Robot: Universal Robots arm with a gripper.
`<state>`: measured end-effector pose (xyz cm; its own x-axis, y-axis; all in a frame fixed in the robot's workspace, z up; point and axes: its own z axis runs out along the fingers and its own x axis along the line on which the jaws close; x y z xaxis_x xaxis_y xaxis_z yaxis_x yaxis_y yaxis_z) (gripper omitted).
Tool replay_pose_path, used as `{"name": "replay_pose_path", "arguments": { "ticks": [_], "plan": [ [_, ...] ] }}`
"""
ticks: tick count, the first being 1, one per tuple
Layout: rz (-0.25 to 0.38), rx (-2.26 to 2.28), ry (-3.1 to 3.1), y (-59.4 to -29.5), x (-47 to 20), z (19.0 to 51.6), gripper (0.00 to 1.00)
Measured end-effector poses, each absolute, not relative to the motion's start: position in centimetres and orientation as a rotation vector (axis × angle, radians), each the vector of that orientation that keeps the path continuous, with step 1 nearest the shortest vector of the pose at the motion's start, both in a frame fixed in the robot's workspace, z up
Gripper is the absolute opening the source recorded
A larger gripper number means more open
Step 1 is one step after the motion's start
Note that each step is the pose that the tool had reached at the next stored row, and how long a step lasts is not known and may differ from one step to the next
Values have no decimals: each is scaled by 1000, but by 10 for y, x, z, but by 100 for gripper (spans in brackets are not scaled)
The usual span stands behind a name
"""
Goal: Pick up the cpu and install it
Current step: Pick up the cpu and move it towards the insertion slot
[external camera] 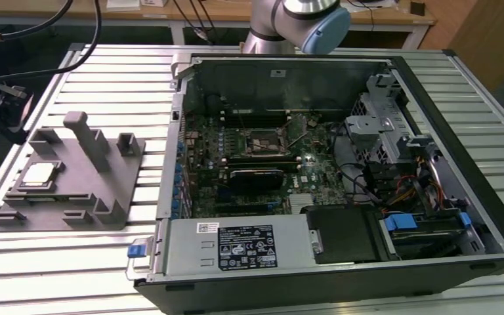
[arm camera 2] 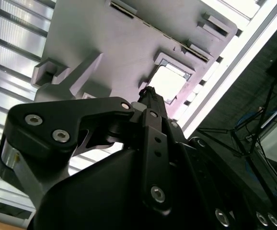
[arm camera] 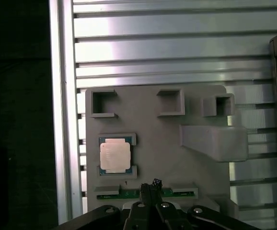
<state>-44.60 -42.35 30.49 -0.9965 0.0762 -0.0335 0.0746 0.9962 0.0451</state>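
Cpu point(arm camera: 114, 156): small flat square chip, silvery metal top, pale rim. Lies flat in a framed recess of the grey plastic fixture block point(arm camera: 153, 129), ahead of the fingers and off to one side, clear of them. Black metal gripper point(arm camera: 149, 186) point(arm camera 2: 149, 92): fingers pressed together in both wrist views, pinching nothing. Hangs over the block's edge, tips near a green circuit strip point(arm camera: 129, 194) in its slot. Beyond the fingers: ribbed silver aluminium table point(arm camera: 177, 48). Well apart from the fingers, in the exterior view: open black computer case point(external camera: 322, 289), green motherboard point(external camera: 317, 170) inside.
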Motion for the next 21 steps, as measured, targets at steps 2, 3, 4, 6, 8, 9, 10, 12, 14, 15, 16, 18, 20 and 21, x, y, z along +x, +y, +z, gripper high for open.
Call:
{"name": "replay_pose_path", "arguments": {
  "ticks": [2,3,4,6,8,9,10,12,14,15,16,18,20,21],
  "plan": [
    [68,117,3103,-423,-447,303,11],
    [68,117,3103,-423,-447,302,11],
    [68,117,3103,-423,-448,301,11],
    [68,117,3103,-423,-449,298,11],
    [68,117,3102,-423,-450,296,11],
    [68,117,3102,-423,-450,295,11],
    [68,117,3102,-423,-450,294,11],
    [68,117,3102,-423,-451,292,11],
    [68,117,3102,-423,-451,290,11],
    [68,117,3102,-423,-452,289,11],
    [68,117,3102,-423,-452,288,11],
    [68,117,3102,-423,-452,285,11],
    [68,117,3102,-423,-453,283,11],
    [68,117,3102,-423,-453,282,11]
  ]
}}
